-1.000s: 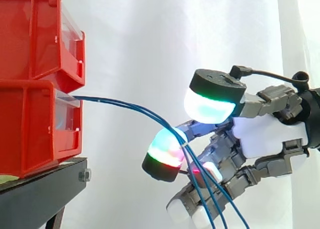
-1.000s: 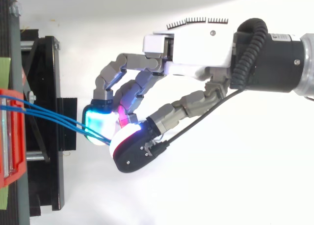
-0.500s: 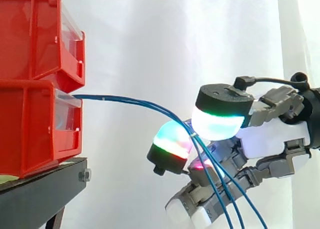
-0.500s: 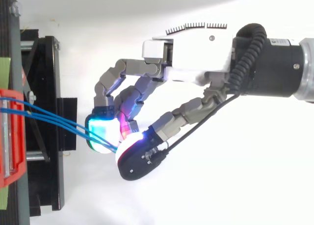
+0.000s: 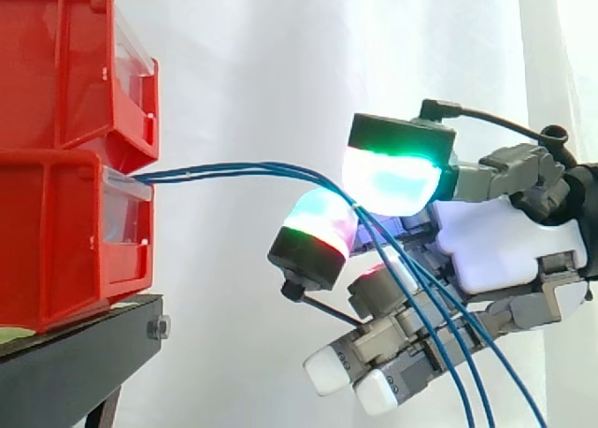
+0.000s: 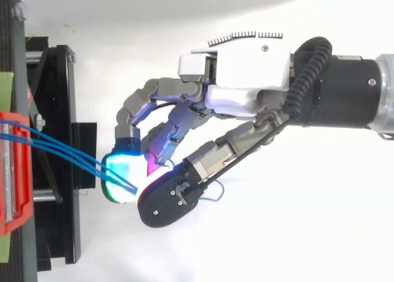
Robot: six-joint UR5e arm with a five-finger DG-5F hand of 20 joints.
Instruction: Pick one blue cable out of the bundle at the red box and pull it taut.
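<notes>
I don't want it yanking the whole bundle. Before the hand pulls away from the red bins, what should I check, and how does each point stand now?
1. One cable singled out: not ok; three blue cables run together through the hand.
2. Grip: ok; curled fingers pinch the cables between their pads.
3. Tautness: not ok; the cables arch from the lower red bin to the hand.
4. Anchoring inside the bin: cannot tell; the ends are hidden.
</notes>
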